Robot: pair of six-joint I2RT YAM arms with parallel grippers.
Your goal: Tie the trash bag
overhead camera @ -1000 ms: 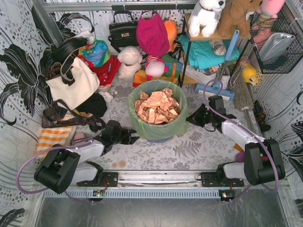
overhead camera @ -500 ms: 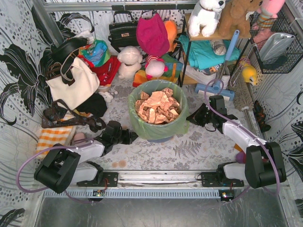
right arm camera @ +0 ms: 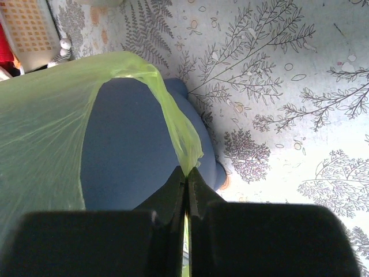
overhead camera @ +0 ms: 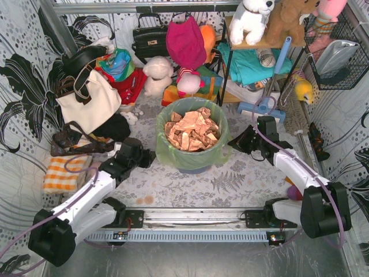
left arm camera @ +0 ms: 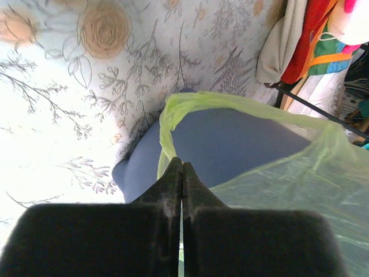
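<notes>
Trash bag [overhead camera: 183, 157] w/ tan paper scraps lines blue-grey bin [overhead camera: 196, 170]. Left pincer [left arm camera: 181, 168] at bin's left & right pincer [right arm camera: 187, 173] at bin's right, only the right pinched tight on bag's folded-over hem. Step: gripping edges. Next, probably: grip left hem too, lift both hems off the rim, bring them together above bin.

We see a table [overhead camera: 242, 182] covered in a pale cloth printed with ferns and flowers. A round blue-grey bin [overhead camera: 195, 169] stands on it between the left gripper [overhead camera: 151, 156] and the right gripper [overhead camera: 232, 144], close to both. Out to the left of the left gripper lies an orange-striped cloth [overhead camera: 62, 174], with a cream tote bag [overhead camera: 92, 105] farther out beyond it, and beyond the right gripper a black metal rack [overhead camera: 222, 69] stands on the cloth
</notes>
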